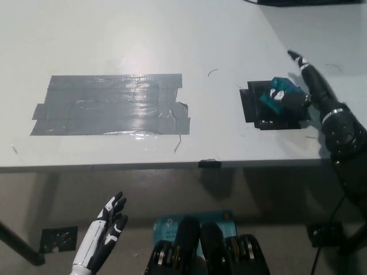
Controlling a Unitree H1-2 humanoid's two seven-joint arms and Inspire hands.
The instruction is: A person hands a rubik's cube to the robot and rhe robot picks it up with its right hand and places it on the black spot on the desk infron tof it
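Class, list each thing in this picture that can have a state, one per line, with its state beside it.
Rubik's cube: on the black spot, right hand against it.
Black spot: partly covered by the cube.
Right hand: beside the cube, grip open.
Left hand: open, resting below the desk edge.
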